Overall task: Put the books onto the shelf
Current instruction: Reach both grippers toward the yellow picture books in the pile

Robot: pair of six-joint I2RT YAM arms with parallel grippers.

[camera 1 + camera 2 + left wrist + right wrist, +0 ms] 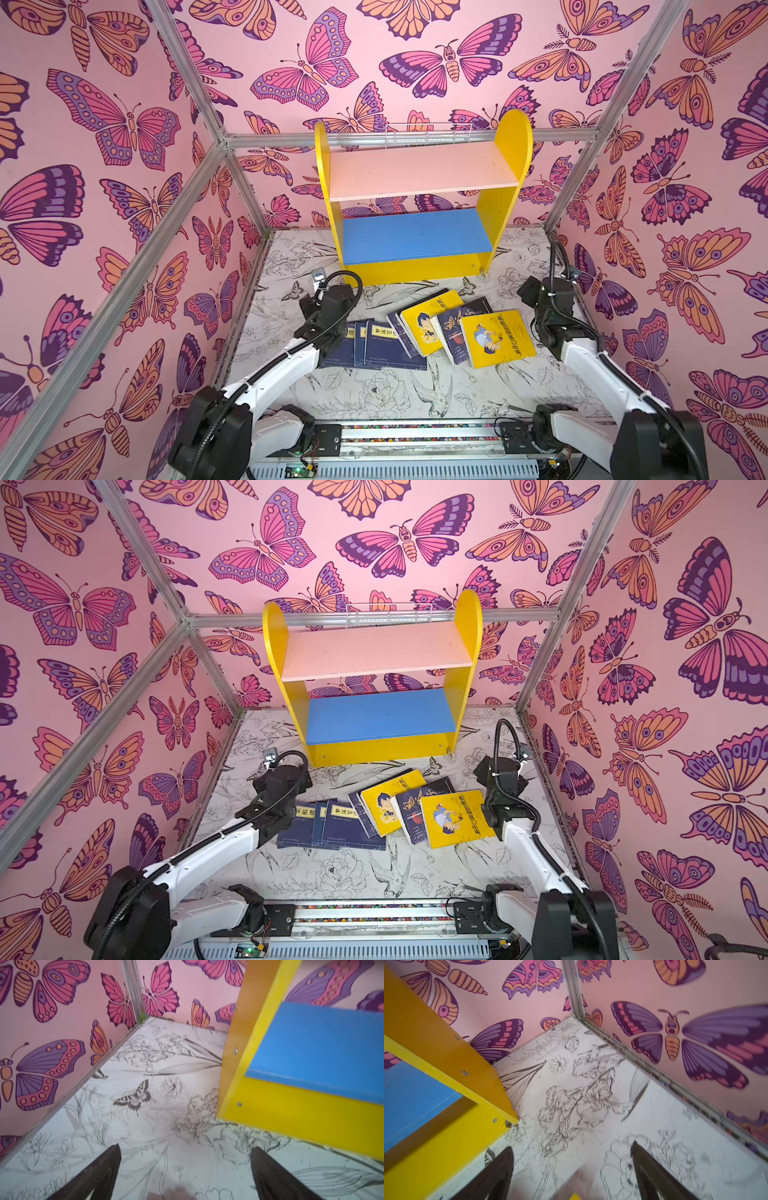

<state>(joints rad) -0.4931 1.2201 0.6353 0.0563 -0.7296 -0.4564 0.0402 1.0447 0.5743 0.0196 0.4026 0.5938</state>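
Open tabletop (286, 266) flanks the shelf (424, 170) on both sides; scattered books (496, 338) crowd its front.

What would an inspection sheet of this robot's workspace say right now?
Surface: table printed with flower sketches.
Job's things: books lie overlapping on the table in front of the shelf; both its boards are bare.
Clutter: white wire rack behind the shelf.
Tools: left tool and right tool open, holding nothing.
Cables: black hoses loop over both wrists.
Surroundings: butterfly walls, metal frame bars.
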